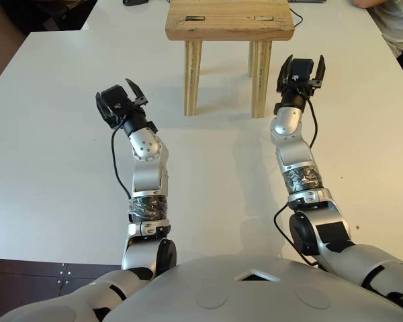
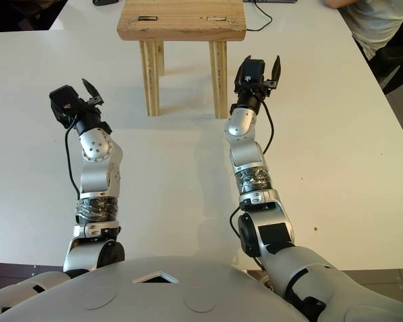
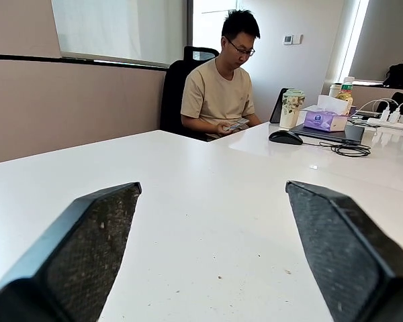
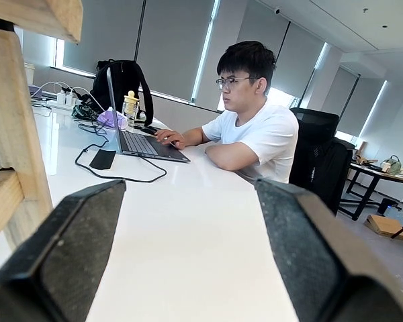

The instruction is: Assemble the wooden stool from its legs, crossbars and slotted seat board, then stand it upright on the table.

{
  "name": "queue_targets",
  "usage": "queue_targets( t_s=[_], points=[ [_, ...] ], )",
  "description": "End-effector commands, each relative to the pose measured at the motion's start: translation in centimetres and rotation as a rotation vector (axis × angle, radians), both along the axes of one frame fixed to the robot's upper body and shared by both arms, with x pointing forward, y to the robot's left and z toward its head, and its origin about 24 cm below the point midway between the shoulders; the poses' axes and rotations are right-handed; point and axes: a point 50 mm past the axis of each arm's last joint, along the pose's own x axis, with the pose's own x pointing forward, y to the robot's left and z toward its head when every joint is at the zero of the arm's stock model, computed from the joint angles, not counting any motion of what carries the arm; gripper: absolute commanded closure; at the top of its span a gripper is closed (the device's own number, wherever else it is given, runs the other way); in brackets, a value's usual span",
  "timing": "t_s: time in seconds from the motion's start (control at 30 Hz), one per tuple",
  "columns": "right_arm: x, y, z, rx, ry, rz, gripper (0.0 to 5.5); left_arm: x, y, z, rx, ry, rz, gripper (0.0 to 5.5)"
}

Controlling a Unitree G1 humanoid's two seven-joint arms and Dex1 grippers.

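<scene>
We observe the stool (image 1: 228, 27) upright on the table (image 1: 54, 168). The left gripper (image 1: 123, 97) and right gripper (image 1: 302, 67) flank its front legs, jaws spread wide, holding nothing.

We're in an office, folks: out beyond the right hand (image 4: 189, 184) a long white counter (image 4: 188, 255) carries an open laptop (image 4: 144, 144) with a cable (image 4: 121, 176) trailing off it. A black backpack (image 4: 124, 80) sits behind that, a swivel office chair (image 4: 319, 154) is pulled up, and tall windows with roller blinds (image 4: 171, 47) stand farther back. Ahead of the left hand (image 3: 213, 191) it's the same story: a computer mouse (image 3: 285, 137), a tissue box (image 3: 326, 121), a tangle of charger leads (image 3: 352, 149) and another high-backed desk chair (image 3: 181, 80), set against a plain partition wall (image 3: 67, 107) topped by a frosted glass panel (image 3: 121, 30).
</scene>
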Motion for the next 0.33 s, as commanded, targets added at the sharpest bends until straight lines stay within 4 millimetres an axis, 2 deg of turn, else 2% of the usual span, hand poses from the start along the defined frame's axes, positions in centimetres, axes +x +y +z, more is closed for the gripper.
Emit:
queue_targets(
  t_s=[0.03, 0.17, 0.33],
  points=[
    [0.46, -0.04, 0.56, -0.005, -0.016, 0.004, 1.92, 0.54, -0.47, 0.58, -0.002, -0.019, -0.002, 1.52],
    [0.60, -0.11, 0.70, -0.009, -0.020, 0.008, 1.92, 0.60, -0.88, 0.69, 0.002, -0.035, -0.019, 2.09],
    [0.51, -0.14, 0.41, -0.021, -0.016, 0.015, 1.92, 0.86, -1.27, 0.83, -0.013, -0.034, -0.047, 2.09]
  ],
)
